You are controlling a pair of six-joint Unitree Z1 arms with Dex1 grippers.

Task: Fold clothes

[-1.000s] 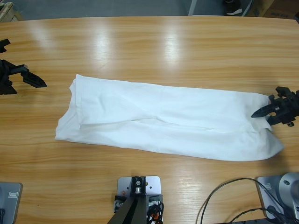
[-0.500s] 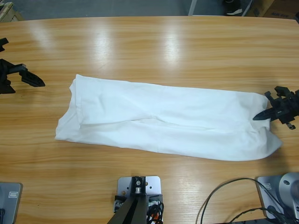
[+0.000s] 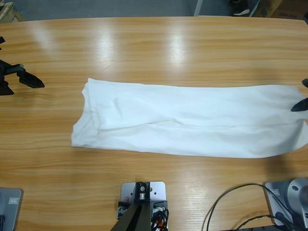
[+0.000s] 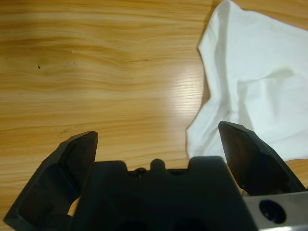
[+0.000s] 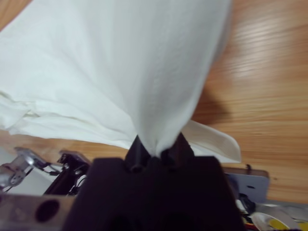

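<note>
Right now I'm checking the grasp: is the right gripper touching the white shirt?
Touching. The right wrist view shows the white shirt pinched in the shut right gripper.

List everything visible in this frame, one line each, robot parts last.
shirt: one, white, folded into a long strip lying across the middle of the table, its right end pinched.
table: one, wooden, under everything.
cable: one, black, looping at the table's near right edge.
left gripper: one, black, jaws open, at the left edge, apart from the shirt.
right gripper: one, black, at the right edge, shut on the shirt's end.
</note>
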